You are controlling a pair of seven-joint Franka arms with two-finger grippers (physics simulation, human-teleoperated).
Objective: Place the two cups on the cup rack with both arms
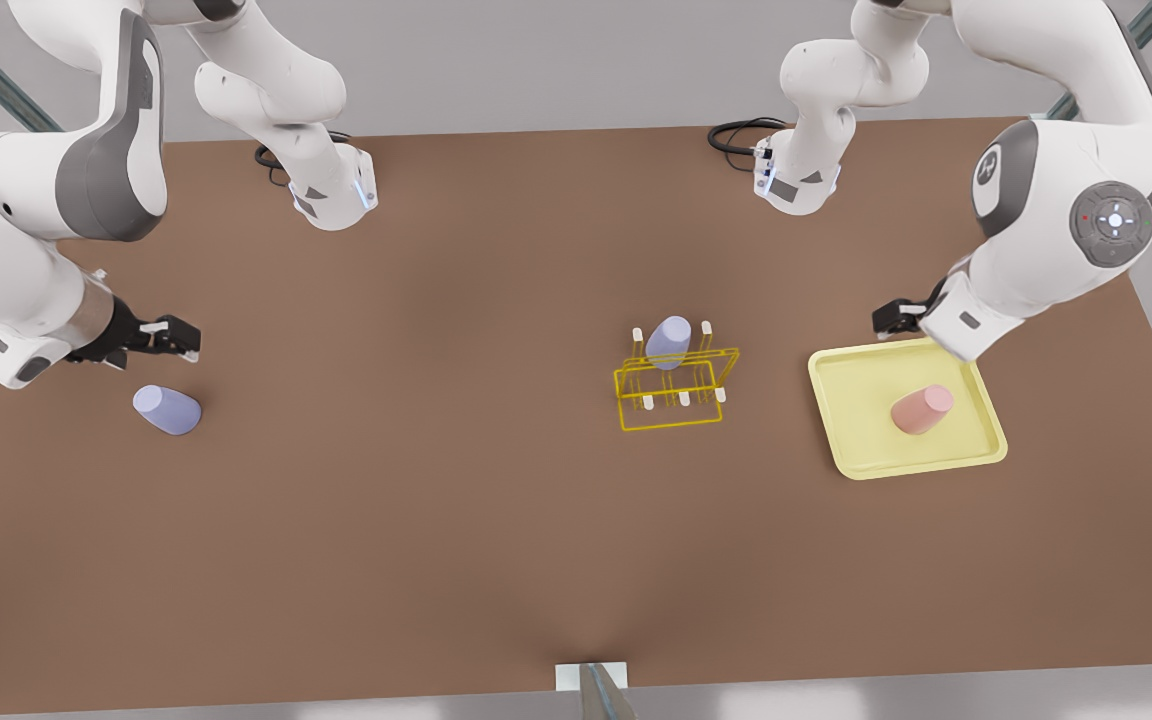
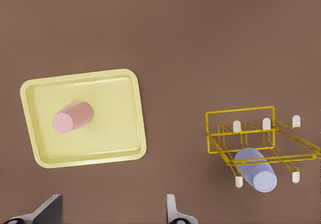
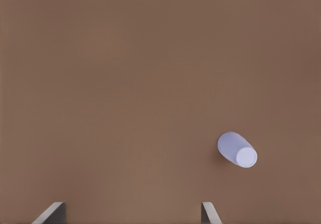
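Observation:
A pale pink cup (image 1: pixel 921 409) (image 2: pixel 72 117) stands upside down in a flat yellow tray (image 1: pixel 866 390) (image 2: pixel 110 128). My left gripper (image 1: pixel 891 318) (image 2: pixel 113 209) hovers open just beyond the tray's far corner, at the front view's right. One lavender cup (image 1: pixel 167 409) (image 3: pixel 236 149) stands upside down on the table at the front view's left. My right gripper (image 1: pixel 181 338) (image 3: pixel 130 211) is open a little above and behind it. The yellow wire cup rack (image 1: pixel 684 398) (image 2: pixel 266 124) stands mid-table and carries another lavender cup (image 1: pixel 668 342) (image 2: pixel 256 169) on a peg.
The brown table (image 1: pixel 436 450) has wide bare room between the rack and the cup at the front view's left. Both arm bases (image 1: pixel 331 195) stand at the far edge with black cables. A small white mount (image 1: pixel 591 678) sits at the near edge.

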